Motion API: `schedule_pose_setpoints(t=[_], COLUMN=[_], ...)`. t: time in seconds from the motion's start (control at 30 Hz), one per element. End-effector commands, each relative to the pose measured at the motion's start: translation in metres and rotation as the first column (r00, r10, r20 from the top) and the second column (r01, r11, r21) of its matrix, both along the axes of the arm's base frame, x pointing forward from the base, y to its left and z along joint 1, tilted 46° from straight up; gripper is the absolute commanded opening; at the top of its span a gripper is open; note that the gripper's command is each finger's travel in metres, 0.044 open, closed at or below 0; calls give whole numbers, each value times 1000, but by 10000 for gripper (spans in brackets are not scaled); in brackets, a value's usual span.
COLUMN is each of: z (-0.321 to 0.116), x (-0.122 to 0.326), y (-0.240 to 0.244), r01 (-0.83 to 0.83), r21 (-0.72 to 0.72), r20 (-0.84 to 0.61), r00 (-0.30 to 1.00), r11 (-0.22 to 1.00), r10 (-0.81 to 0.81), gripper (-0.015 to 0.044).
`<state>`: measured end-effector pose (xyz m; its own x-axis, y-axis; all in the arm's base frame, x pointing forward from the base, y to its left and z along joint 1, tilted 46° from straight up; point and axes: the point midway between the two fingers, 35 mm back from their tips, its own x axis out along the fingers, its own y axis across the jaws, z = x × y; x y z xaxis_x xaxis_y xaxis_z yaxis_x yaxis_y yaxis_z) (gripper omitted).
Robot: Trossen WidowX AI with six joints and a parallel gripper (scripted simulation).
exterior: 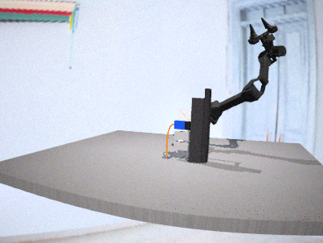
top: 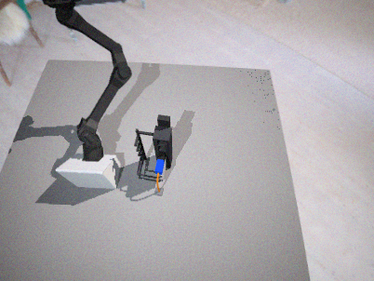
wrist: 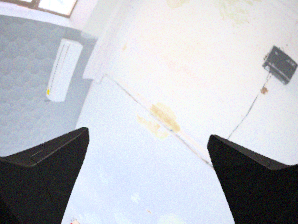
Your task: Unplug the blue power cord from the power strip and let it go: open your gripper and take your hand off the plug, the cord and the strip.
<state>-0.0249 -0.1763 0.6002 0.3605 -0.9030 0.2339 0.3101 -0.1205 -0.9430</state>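
The blue plug (top: 159, 166) (exterior: 179, 125) sits against the front face of the tall, dark upright power strip (exterior: 199, 137), raised above the table. Its dark front part touches the strip; how deep it sits cannot be seen. Its orange cord (top: 157, 180) (exterior: 167, 140) curves down to a small grey plate on the table. My gripper (exterior: 257, 22) (wrist: 151, 138) is open and empty, high in the air on the far side of the strip from the plug, well away from plug, cord and strip. In the top view it is mostly cut off at the top edge.
The arm rises from a white base block (top: 88, 173) beside the strip. A thin black bar frame (top: 140, 148) stands between base and strip. The grey table (top: 223, 223) (exterior: 120, 177) carries them all. The wrist view shows only walls and ceiling beyond the fingers.
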Motion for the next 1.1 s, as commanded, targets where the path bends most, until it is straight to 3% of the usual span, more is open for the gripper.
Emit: schedule_pose_setpoints(t=[0.0, 0.1, 0.27, 0.4, 0.63, 0.73, 1.07], z=[0, -2, -23, -36, -84, -101, -211], x=[-1, -14, -39, -39, -36, -31, 36], y=[-1, -14, -59, -86, -150, -170, -244], r01=[-2, -33, -187, -253, -438, -443, -701], r21=[-2, -12, 98, 105, 239, 253, 442], r20=[4, 85, 393, 478, 745, 771, 897], r00=[1000, 996, 910, 861, 655, 629, 358], r11=[1000, 999, 978, 962, 867, 860, 560], r10=[2, 34, 134, 174, 125, 97, -260], gripper=[374, 295, 164, 160, 160, 160, 160])
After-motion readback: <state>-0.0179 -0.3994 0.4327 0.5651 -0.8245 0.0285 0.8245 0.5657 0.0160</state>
